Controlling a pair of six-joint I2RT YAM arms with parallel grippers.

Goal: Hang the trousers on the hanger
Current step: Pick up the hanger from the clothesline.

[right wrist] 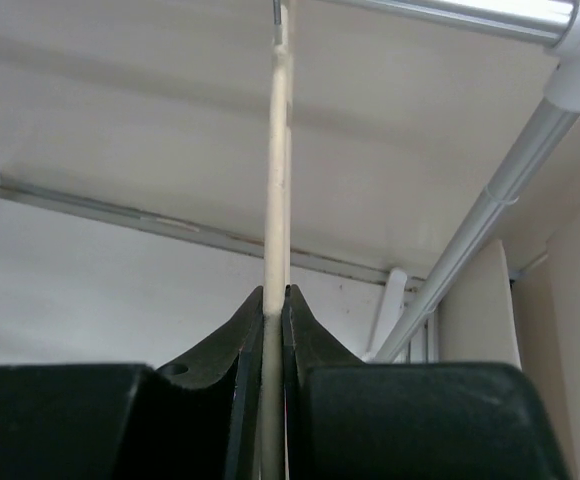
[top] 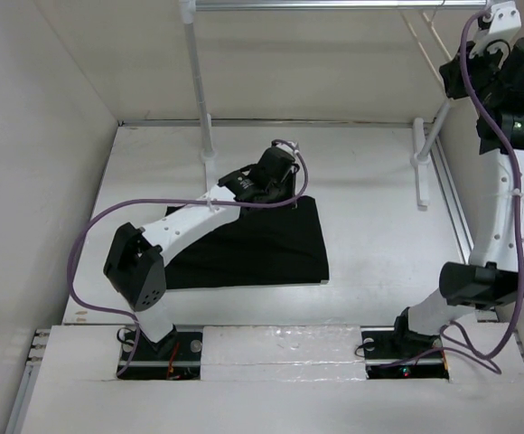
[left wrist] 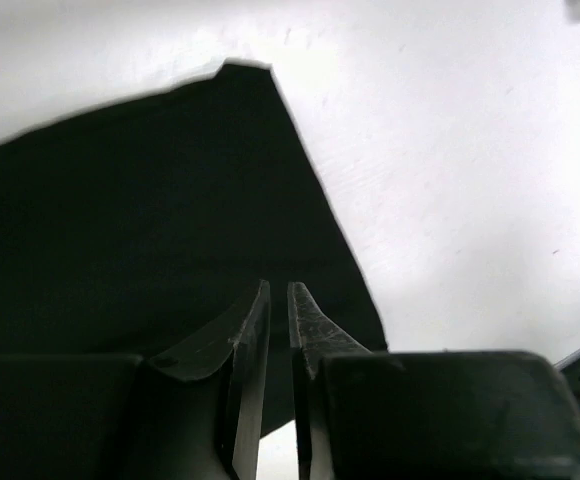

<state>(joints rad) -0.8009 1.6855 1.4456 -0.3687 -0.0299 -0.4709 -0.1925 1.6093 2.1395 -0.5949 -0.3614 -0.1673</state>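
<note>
The black trousers [top: 248, 244] lie folded flat on the white table, left of centre. In the left wrist view the trousers [left wrist: 150, 210] fill the left half, with one corner at the far end. My left gripper [top: 266, 181] hovers over their far edge; in its own view the left gripper [left wrist: 278, 285] has its jaws nearly together with nothing between them. My right gripper [top: 492, 23] is raised at the top right by the rack bar. In its own view the right gripper [right wrist: 275, 290] is shut on a thin cream rod of the hanger [right wrist: 278, 180], which runs up towards the bar.
A white metal rack stands at the back: a left pole [top: 199, 81], a top bar [top: 334, 4] and a slanted right pole [top: 434, 127]. In the right wrist view the bar [right wrist: 450, 15] and the pole [right wrist: 490, 210] are close by. White walls enclose the table.
</note>
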